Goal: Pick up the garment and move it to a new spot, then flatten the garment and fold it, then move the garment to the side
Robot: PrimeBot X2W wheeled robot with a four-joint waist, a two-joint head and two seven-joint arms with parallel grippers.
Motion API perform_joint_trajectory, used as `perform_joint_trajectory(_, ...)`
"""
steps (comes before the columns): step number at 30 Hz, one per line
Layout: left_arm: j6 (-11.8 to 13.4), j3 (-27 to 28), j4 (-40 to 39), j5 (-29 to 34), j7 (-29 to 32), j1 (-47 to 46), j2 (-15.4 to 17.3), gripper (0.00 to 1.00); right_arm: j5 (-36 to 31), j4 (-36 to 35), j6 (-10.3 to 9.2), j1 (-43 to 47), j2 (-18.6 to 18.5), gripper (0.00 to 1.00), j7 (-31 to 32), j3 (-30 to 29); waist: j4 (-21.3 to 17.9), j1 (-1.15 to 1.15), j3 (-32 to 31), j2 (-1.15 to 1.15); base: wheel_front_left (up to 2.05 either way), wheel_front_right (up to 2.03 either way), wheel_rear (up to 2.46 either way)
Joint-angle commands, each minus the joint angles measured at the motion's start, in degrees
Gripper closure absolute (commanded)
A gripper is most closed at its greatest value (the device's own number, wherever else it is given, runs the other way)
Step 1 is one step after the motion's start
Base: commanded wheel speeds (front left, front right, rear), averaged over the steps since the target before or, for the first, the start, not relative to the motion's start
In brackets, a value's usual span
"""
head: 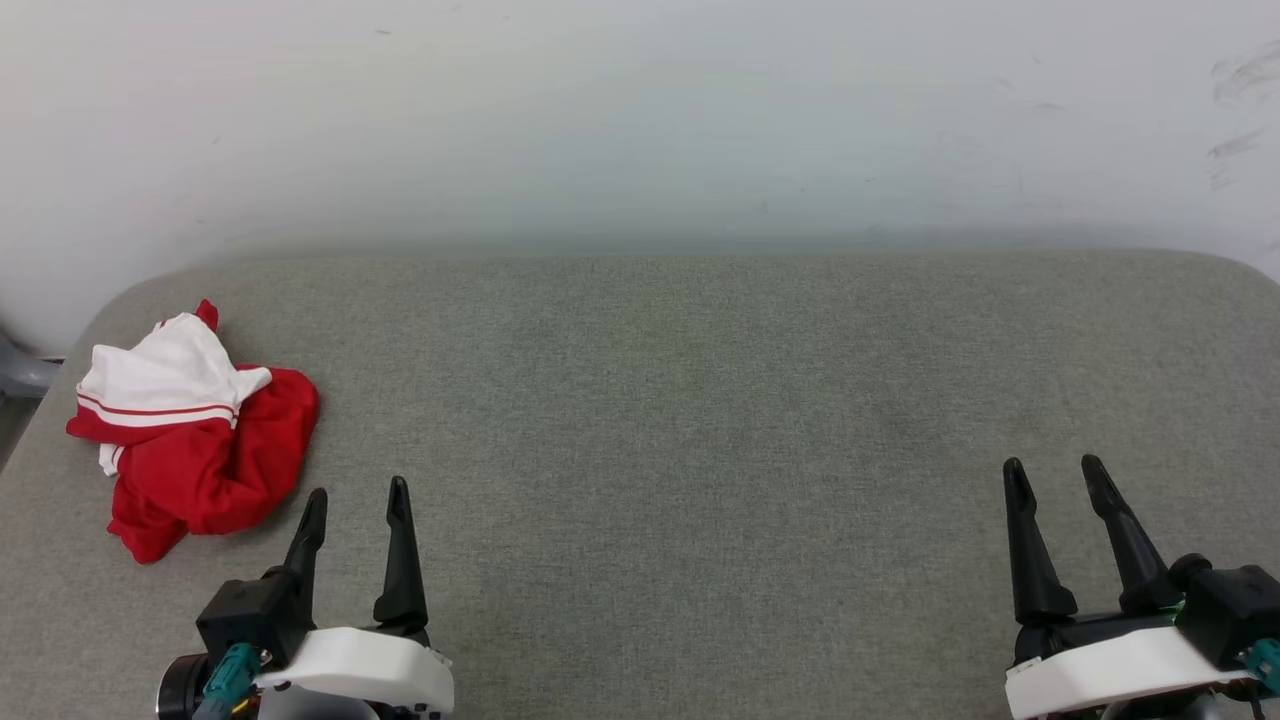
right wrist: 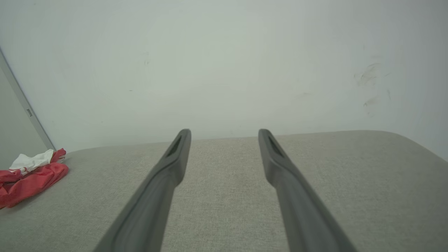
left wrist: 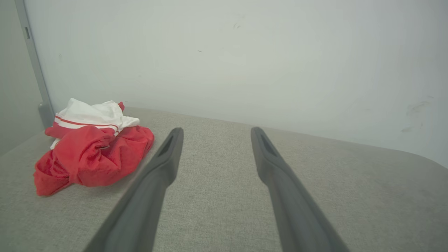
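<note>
The garment (head: 195, 430) lies crumpled in a heap at the left end of the grey fabric table (head: 680, 400), red cloth below and a white striped sleeve on top; no numerals show. My left gripper (head: 358, 492) stands open just right of the heap's near edge, apart from it. In the left wrist view the garment (left wrist: 92, 147) sits left of the open left gripper (left wrist: 216, 130). My right gripper (head: 1053, 464) is open at the lower right, far from the heap. The right wrist view has the garment (right wrist: 29, 178) at its far left, well away from the right gripper (right wrist: 224, 131).
A pale wall (head: 640, 120) rises right behind the table's far edge. The table's corners are rounded. A grey upright post (left wrist: 35, 70) stands beyond the table's left end, and a grey object (head: 20, 372) pokes in at the left edge.
</note>
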Motion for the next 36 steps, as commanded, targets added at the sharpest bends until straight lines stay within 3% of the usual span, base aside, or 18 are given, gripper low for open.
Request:
perform_joint_trajectory(1, -0.1, 0.1, -0.5, 1.4, -0.6, 0.4, -0.1, 0.0, -1.0, -0.7, -0.02, 0.2, 0.0, 0.0, -0.6, 0.1, 0.0, 0.0, 0.0, 0.0, 0.0, 0.0, 0.0)
perform_joint_trajectory(27, -3.0, 2.3, 0.9, 9.2, -3.3, 1.9, -1.8, 0.0, -3.6, 0.4, -0.02, 1.6, 0.1, 0.0, -3.4, -0.7, 0.1, 0.0, -0.1, 0.0, 0.0, 0.0, 0.0)
perform_joint_trajectory(36, -4.0, 2.4, 1.9, 5.6, -3.4, 1.7, -1.9, 0.0, -1.1, 1.6, -0.02, 1.6, 0.1, 0.0, -3.4, -1.0, 0.0, 0.0, -0.2, 0.0, 0.0, 0.0, 0.0)
